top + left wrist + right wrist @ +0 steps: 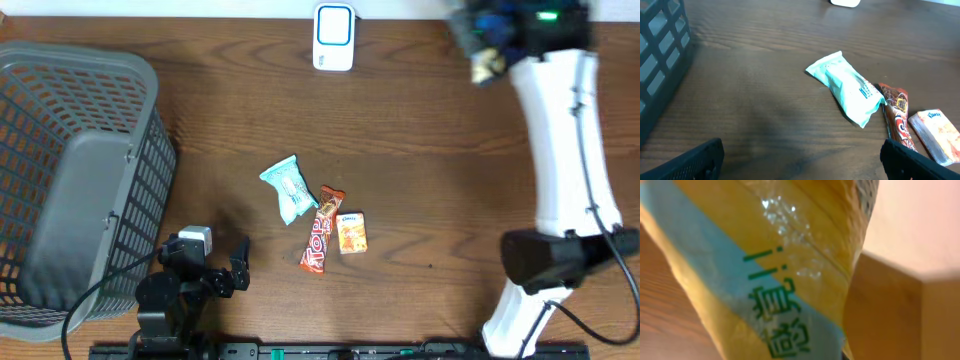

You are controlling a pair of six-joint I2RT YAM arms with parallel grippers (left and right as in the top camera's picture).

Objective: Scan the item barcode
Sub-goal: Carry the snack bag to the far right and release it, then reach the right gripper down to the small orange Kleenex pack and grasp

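Overhead view of a brown wooden table [430,180]; a white scanner [333,37] with a blue face sits at the twelve o'clock edge. The right arm, white, reaches from five o'clock up to one o'clock; its right gripper [480,45] is pressed together, pinching a yellow packet [488,68] held to the right of the scanner and apart from it. The right wrist view is filled by that packet: glossy yellow wrap, a blue stripe, green printed characters; no barcode can be made out. A grey plastic basket [80,180] takes up the nine o'clock side. The left gripper [802,162] rests at seven o'clock beside the basket, jaws spread wide and holding nothing. Near the centre lie a teal packet [290,188], a red and orange candy bar [320,232] just below it, and a small orange tissue pack [351,232] beside the bar.
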